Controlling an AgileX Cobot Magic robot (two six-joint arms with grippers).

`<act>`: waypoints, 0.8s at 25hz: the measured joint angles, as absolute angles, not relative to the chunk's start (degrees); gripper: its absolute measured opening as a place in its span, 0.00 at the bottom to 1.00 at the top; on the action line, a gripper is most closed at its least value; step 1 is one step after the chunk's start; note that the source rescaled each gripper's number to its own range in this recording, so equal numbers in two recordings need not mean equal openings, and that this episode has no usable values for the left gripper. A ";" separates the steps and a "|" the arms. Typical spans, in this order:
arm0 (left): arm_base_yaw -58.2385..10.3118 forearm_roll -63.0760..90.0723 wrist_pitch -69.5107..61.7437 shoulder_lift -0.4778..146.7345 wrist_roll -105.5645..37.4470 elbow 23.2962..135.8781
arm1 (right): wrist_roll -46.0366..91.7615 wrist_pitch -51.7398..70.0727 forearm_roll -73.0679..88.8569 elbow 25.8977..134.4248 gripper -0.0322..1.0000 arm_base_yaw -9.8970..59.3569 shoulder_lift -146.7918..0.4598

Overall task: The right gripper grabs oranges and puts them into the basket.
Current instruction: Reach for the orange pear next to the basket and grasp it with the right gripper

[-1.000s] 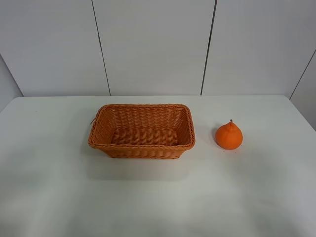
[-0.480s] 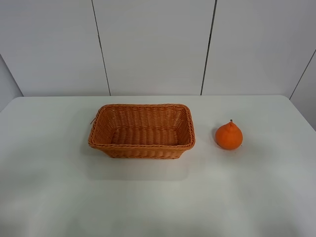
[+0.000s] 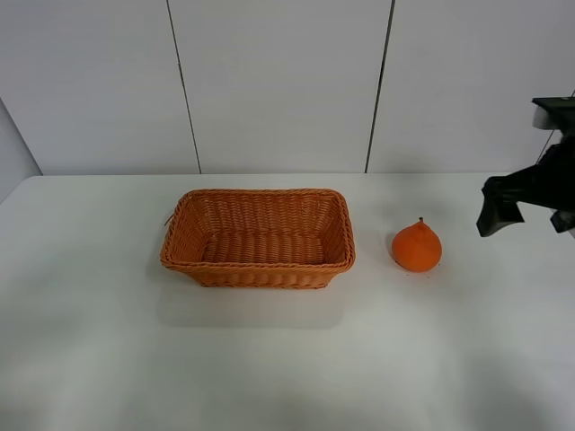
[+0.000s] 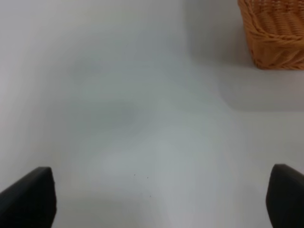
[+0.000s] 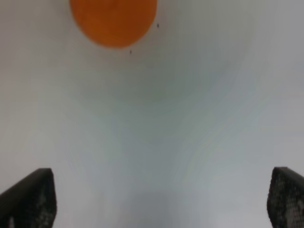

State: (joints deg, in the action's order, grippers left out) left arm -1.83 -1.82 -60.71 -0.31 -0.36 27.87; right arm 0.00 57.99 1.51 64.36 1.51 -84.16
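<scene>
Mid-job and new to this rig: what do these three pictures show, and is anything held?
This is a robot with two arms, each ending in a two-fingered claw. The wide picture comes from a camera mounted high, facing the white table. On it stand a woven wicker basket, with nothing in it, and to its right one orange; the black right arm shows at the right edge. The other two pictures come from cameras on the wrists. The left claw is open above the table, near a basket corner. The right claw is open too, the orange ahead of it, untouched. Nothing is held.
</scene>
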 joint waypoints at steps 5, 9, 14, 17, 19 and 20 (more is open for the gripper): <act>-1.83 -1.82 -60.71 -0.31 -0.36 27.87 | 0.73 59.08 1.96 77.99 0.98 2.05 -98.95; -1.83 -1.82 -60.71 -0.31 -0.36 27.87 | 1.74 60.24 2.45 85.89 0.98 4.94 -106.60; -1.83 -1.82 -60.71 -0.31 -0.36 27.87 | 1.31 61.09 3.19 89.69 0.98 5.78 -112.46; -1.83 -1.82 -60.71 -0.31 -0.36 27.87 | 1.31 60.97 3.44 89.80 0.98 5.78 -115.52; -1.83 -1.82 -60.71 -0.31 -0.36 27.87 | 1.31 59.90 3.50 89.80 0.98 5.78 -117.85; -1.83 -1.82 -60.71 -0.31 -0.36 27.87 | 1.31 59.00 3.56 89.80 0.98 5.78 -118.84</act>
